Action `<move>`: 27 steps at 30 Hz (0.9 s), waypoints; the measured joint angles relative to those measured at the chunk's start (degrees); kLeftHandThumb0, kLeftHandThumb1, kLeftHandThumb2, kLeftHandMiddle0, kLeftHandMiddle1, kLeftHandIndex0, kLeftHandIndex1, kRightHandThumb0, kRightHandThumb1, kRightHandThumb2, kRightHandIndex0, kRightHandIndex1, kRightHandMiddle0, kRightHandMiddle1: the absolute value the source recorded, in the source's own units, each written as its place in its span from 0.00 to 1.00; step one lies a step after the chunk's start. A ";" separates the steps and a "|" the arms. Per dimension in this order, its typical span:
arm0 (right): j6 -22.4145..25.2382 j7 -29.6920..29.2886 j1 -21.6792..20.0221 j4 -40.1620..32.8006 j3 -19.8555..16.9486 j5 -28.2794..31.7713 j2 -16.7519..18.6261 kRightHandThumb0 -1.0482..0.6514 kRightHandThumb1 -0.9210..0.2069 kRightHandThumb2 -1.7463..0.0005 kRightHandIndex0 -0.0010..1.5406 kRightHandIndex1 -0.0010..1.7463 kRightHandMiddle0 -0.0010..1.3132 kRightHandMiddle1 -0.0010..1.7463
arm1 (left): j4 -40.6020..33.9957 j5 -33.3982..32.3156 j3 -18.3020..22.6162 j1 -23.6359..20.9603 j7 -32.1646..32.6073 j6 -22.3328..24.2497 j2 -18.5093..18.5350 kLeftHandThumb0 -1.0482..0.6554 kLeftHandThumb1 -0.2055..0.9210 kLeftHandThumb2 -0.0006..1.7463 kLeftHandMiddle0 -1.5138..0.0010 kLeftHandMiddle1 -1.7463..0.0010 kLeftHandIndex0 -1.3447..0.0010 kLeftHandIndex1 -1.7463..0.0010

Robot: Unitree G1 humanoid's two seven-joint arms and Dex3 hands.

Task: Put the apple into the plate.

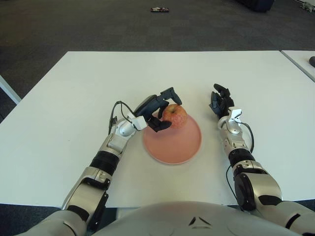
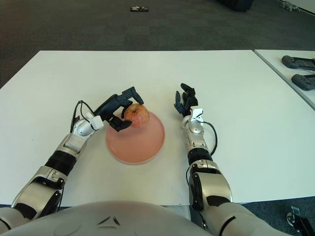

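Note:
A red-yellow apple [image 1: 174, 115] is over the far rim of the pink plate [image 1: 172, 147] in the middle of the white table. My left hand [image 1: 165, 109] reaches in from the left and is shut on the apple, with one dark finger over its top and another under its left side. The apple's underside looks to be a little above the plate. My right hand [image 1: 220, 102] shows just right of the plate, fingers relaxed and holding nothing.
A second white table at the right carries two dark devices [image 2: 298, 63]. A small object [image 1: 160, 9] lies on the dark carpet beyond the table. The table's left corner edge [image 1: 10, 91] is well away from my left arm.

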 measured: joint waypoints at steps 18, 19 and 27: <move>-0.08 0.07 -0.15 0.27 -0.07 0.01 -0.15 0.22 0.00 0.64 0.16 0.12 0.00 0.39 | 1.94 13.98 -3.51 -4.28 6.80 -4.22 5.06 0.35 0.48 0.74 0.26 0.00 0.56 0.00; -0.07 0.07 -0.15 0.27 -0.07 0.01 -0.18 0.22 0.00 0.64 0.16 0.12 0.00 0.39 | 1.92 14.36 -3.93 -4.40 6.80 -4.23 5.40 0.35 0.48 0.74 0.26 0.00 0.56 0.00; -0.08 0.08 -0.19 0.35 -0.07 0.01 -0.19 0.22 0.00 0.64 0.16 0.12 0.00 0.39 | 1.39 19.24 -6.41 -5.32 7.46 -5.29 7.93 0.35 0.49 0.73 0.26 0.00 0.57 0.00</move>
